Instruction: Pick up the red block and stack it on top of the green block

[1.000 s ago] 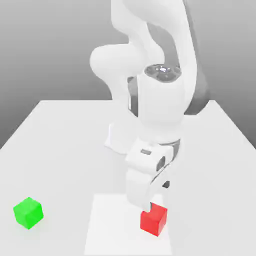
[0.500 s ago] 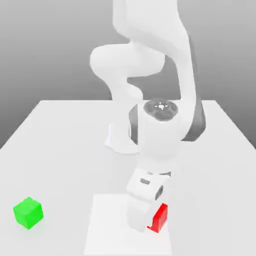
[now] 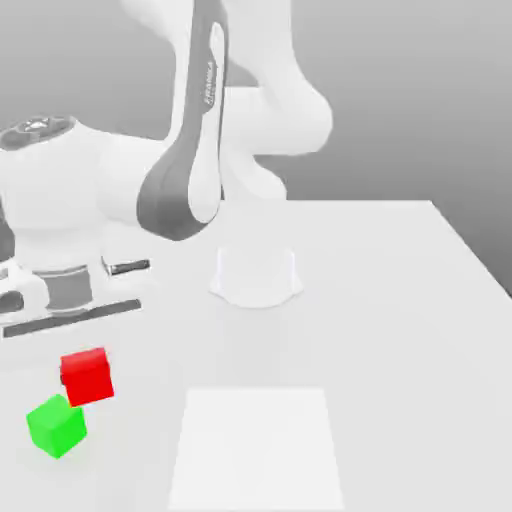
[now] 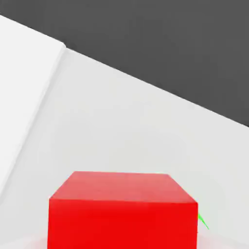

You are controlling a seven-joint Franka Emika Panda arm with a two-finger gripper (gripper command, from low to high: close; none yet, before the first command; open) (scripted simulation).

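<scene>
The red block hangs slightly tilted well above the table, under the arm's hand at the exterior view's left. My gripper is shut on the red block. The green block rests on the table just below the red block and a little toward the exterior view's left, its top corner overlapping the red block's lower edge in the picture. In the hand view the red block sits close up, and a thin sliver of the green block peeks out beside it.
The white table carries the arm's round base at its middle back. A paler square patch lies at the front centre. The arm's grey and white links reach across the left half.
The gripper closed on the red block at the front centre, lifted it and carried it to the exterior view's left, over beside the green block. The green block stayed put.
</scene>
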